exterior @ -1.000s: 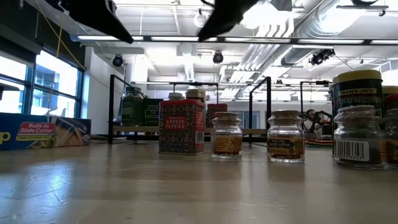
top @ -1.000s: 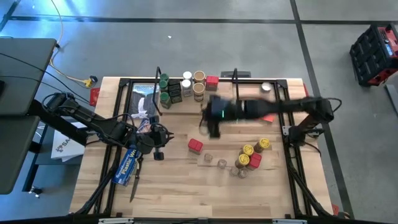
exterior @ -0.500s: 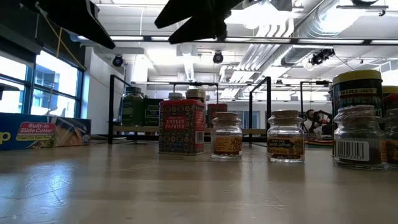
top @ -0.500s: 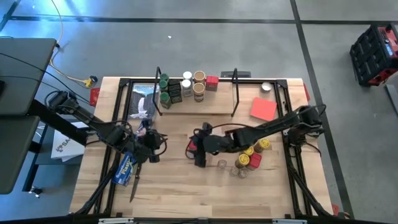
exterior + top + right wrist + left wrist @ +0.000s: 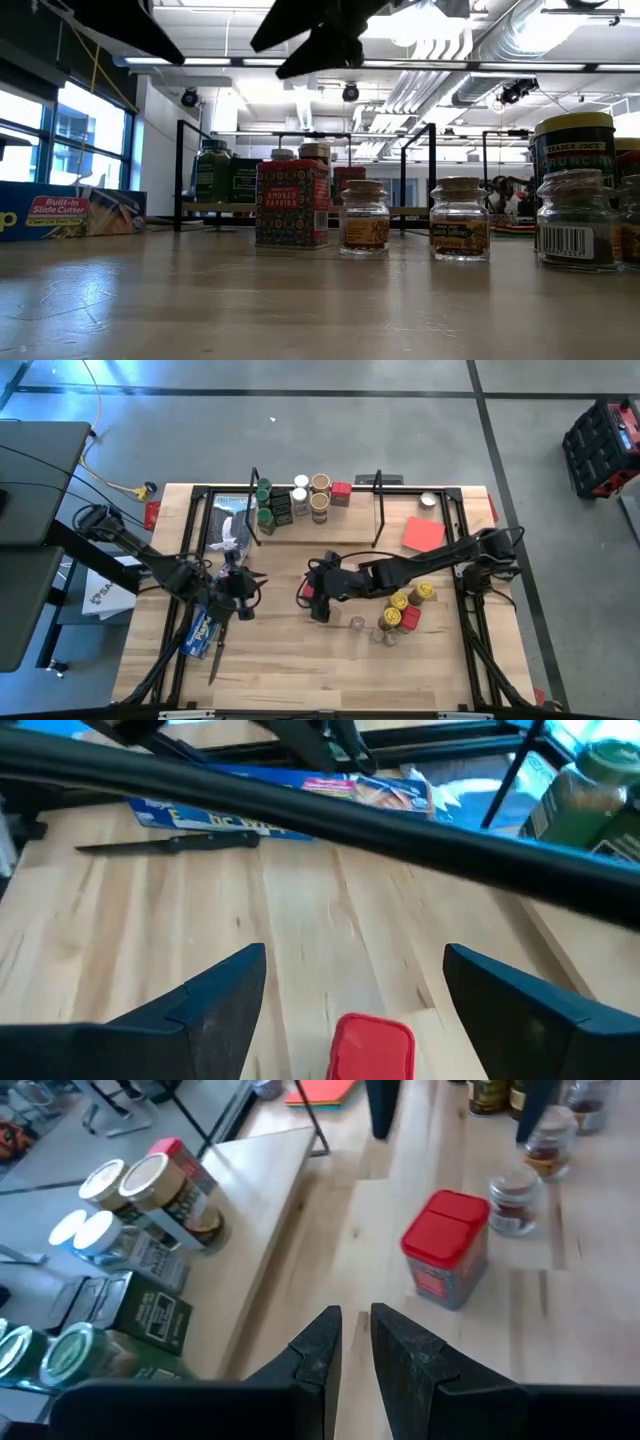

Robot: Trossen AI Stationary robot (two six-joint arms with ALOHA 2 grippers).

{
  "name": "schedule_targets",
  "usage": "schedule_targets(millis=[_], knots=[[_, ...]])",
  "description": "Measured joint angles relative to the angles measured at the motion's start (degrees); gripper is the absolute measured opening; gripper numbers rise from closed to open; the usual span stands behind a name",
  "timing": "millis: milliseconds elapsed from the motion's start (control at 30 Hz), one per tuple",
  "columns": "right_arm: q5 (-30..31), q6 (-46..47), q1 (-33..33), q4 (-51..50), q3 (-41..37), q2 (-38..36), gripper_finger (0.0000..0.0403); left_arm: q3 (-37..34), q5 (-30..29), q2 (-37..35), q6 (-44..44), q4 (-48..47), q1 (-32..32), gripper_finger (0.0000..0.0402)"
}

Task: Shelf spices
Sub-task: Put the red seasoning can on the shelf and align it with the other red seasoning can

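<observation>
A red-lidded square tin (image 5: 372,1042) marked smoked paprika (image 5: 292,203) stands upright on the table's middle. My right gripper (image 5: 345,990) hangs open above it, one finger on either side of the lid, touching nothing. My left gripper (image 5: 352,1335) hovers slightly open and empty to the tin's left (image 5: 250,585). The shelf (image 5: 310,532) stands at the far edge, and several green-, white- and tan-lidded jars (image 5: 295,500) stand on its wooden board. More spices (image 5: 403,608) with yellow and red lids stand right of the tin, and small clear jars (image 5: 355,622) stand nearer.
A long blue plastic-wrap box (image 5: 205,625) and a dark knife (image 5: 217,655) lie at the near left. A flat red card (image 5: 423,533) lies at the far right. The shelf's black wire uprights (image 5: 378,510) rise behind the tin. Bare wood shows along the near edge.
My right gripper has swung from beside the shelf toward the table's near edge and down, rolling as it went. It now stands over the red tin. The tin and the other jars have stayed where they were.
</observation>
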Motion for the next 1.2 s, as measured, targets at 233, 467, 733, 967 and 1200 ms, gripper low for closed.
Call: schedule_targets(millis=[233,467,733,967,1200], knots=[[0.32,1.23,-0.09,-0.95,0.02,5.2,0.0301,0.0,0.36,-0.36,-1.76,-0.01,0.42,0.0053],[0.22,4.06,-1.71,-4.9,0.02,5.52,0.0301,0.0,2.14,-0.28,-2.26,-0.07,-0.04,0.0053],[-1.68,4.63,-1.85,-5.88,-0.18,8.18,0.0301,0.0,2.18,-0.28,-3.02,0.03,-0.5,0.0053],[-1.49,6.1,-1.83,-6.94,-0.2,10.59,0.0292,0.0,2.24,-0.29,-4.07,-0.01,-1.18,0.0053],[-1.7,6.1,-1.85,-6.88,-0.2,10.61,0.0221,0.0,2.21,-0.3,-4.52,-0.02,-1.18,0.0053]])
